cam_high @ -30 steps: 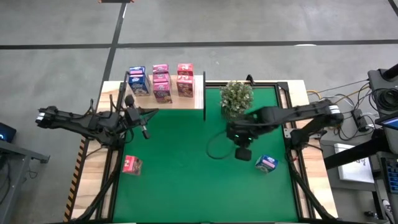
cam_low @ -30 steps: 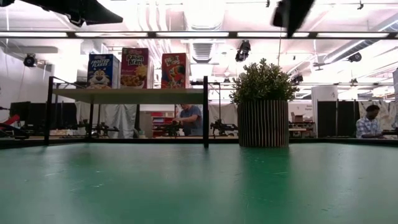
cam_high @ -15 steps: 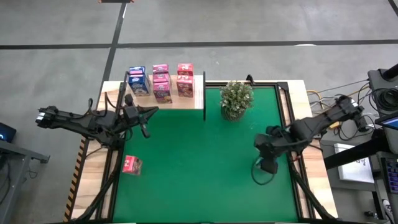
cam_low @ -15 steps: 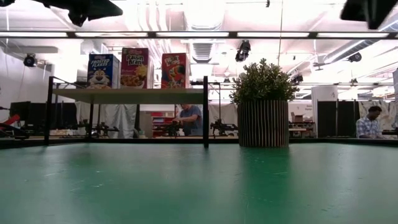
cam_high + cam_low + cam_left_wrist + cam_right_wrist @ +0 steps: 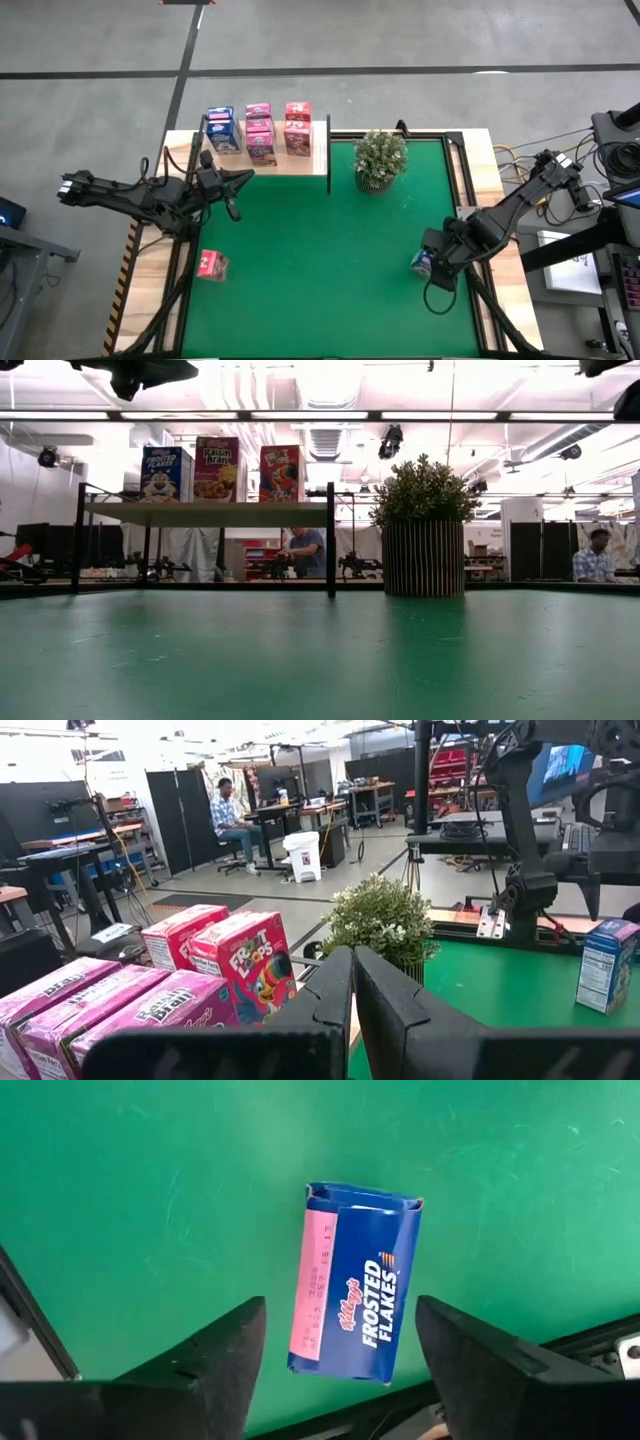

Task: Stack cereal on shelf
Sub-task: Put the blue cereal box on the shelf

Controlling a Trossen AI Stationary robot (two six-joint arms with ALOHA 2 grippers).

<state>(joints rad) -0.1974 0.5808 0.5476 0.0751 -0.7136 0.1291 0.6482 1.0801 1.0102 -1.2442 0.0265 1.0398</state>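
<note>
high view: right pincer (image 5: 432, 268) released, hanging over the blue cereal box (image 5: 423, 263) at 4 o'clock on the green mat (image 5: 300, 260); shelf (image 5: 290, 160) at 11 o'clock carries several boxes; a pink box (image 5: 211, 265) waits at 8 o'clock. left pincer (image 5: 232, 195) clenched, empty, by the shelf.
low view: shelf (image 5: 205, 513) left of the plant (image 5: 423, 530).
right wrist view: box (image 5: 357, 1283) stands upright between the spread fingers (image 5: 215, 1355); advice: centre over it, descend straight, close on the long sides.
</note>
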